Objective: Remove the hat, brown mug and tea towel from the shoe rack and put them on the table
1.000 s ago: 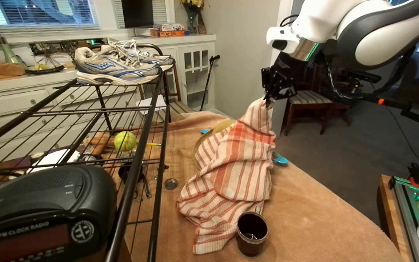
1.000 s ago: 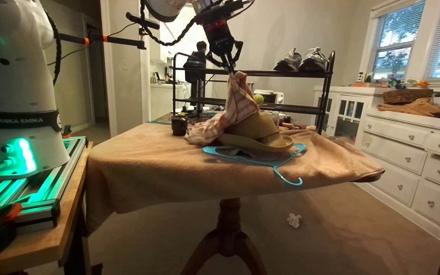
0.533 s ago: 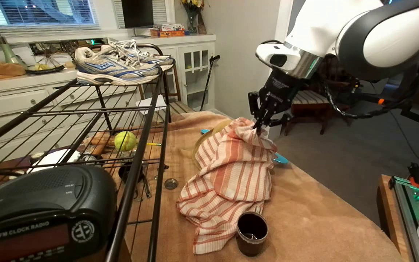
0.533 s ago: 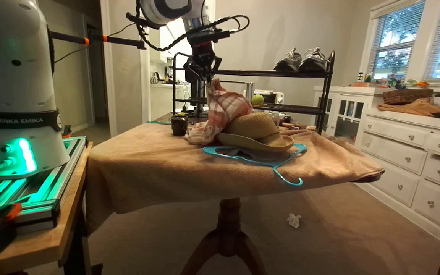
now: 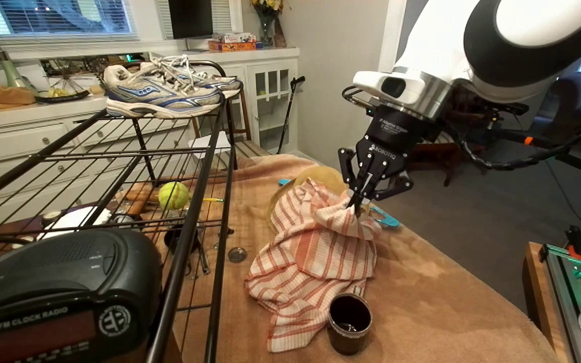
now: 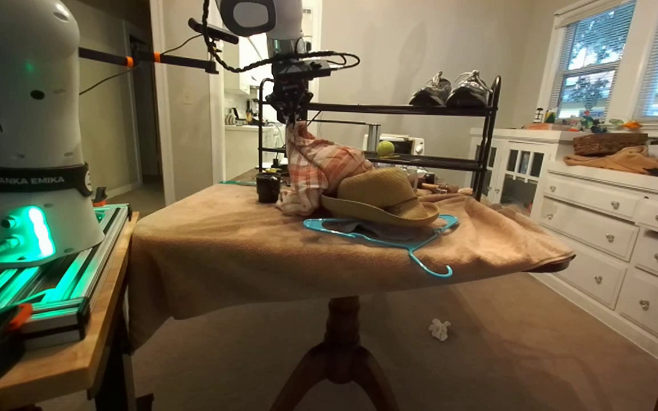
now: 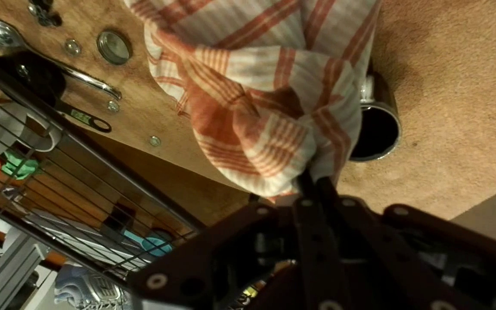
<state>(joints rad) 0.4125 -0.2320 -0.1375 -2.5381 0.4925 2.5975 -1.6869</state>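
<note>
Up close in an exterior view, well to one side of the tea towel (image 5: 310, 252), sits a dark clock radio (image 5: 63, 292) on the shoe rack (image 5: 187, 237), whose black bars run alongside the tea towel. Just beside the tea towel's near end, it's the brown mug (image 5: 348, 335), upright on the tan, cloth-covered surface (image 5: 447, 302); whether mug and towel touch, I can't tell. Now the tea towel itself: rust and cream stripes, its lower end spread on the surface, its upper part lifted and bunched. And right at the top of it, the jaws! They're together, clamped on a raised fold and pointing down, and the wrist view has the fabric gathered in thick folds at the grip. Tight up against the tea towel comes the hat (image 6: 377, 188), crown up, partly hidden by those stripes in an exterior view. Out past the hat, near the tea towel, lies a bright blue hanger (image 6: 410, 248). Farther back than the tea towel, a pair of running shoes (image 5: 164, 98) tops the end of the shoe rack. And farthest off, well beyond the tea towel, stands the white cabinet (image 6: 620, 225).
</note>
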